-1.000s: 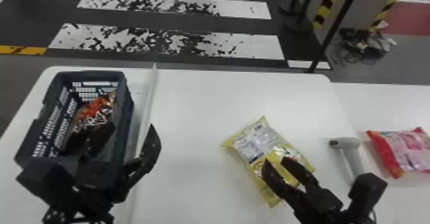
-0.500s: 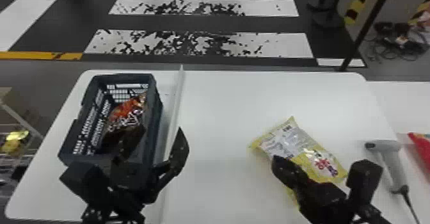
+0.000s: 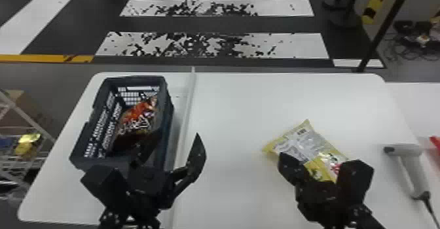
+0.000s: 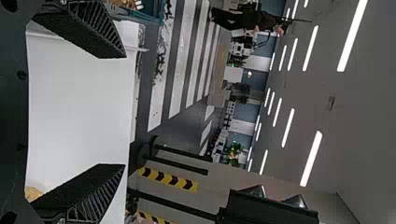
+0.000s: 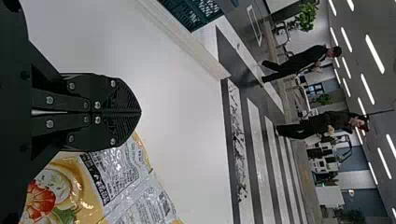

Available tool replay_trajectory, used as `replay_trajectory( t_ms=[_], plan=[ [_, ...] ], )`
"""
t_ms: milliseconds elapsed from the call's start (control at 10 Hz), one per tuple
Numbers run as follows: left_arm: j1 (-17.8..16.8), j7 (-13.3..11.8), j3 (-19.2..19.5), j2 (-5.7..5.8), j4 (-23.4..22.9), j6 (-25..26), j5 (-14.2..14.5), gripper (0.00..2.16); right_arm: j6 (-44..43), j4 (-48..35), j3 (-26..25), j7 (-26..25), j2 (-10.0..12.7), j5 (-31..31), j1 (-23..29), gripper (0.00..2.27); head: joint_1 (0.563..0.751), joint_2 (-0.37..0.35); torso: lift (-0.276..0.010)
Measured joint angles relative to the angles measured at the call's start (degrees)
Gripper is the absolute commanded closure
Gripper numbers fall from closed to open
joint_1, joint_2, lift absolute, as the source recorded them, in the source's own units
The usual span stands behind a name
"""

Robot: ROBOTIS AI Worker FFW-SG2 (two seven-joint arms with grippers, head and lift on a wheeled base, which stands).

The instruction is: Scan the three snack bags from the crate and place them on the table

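Space between the crate point(image 3: 168, 114) and the scanner point(image 3: 413, 169) seems to be used as a working area, with the crate kept to the left behind a pale strip point(image 3: 187, 114) and the scanner laid at the right, its handle pointed roughly towards the robot, presumably so that it can be picked up easily. On the white table point(image 3: 235, 114), the yellow snack bag point(image 3: 296, 145) is laid flat with its printed grey panel facing up; a small dark block near its far corner may be the code, and the bag may have been turned this way so that it can be read. By the right gripper point(image 5: 140, 112), whose fingers are pressed together over the near side of that bag, nothing is pinched; such a narrow tip might be suited to nudging or smoothing the film, but it would have to be spread before the scanner could be taken. The left gripper point(image 3: 178, 133) is held spread and empty at the crate's near right side, well placed for the red and brown snack bag point(image 3: 139, 115) that is left inside. That bag is leaned along the crate's right wall, so a careful entry would be needed lest the rim be knocked.
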Motion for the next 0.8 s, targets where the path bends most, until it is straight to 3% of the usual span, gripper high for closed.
replay_trajectory(
  t_ms=[300,800],
  plan=[
    [-1.2,0.0,-1.2,1.75,1.2,0.0,0.4,0.03,-0.3,3.0,2.5,-2.9,1.7,3.5,-2.2,2.07,0.695,0.075,-0.062],
    [-1.7,-0.1,-1.5,2.21,1.8,0.0,0.6,0.03,0.0,8.7,4.4,-6.7,3.3,5.8,-6.5,2.07,0.695,0.081,-0.062]
  ],
)
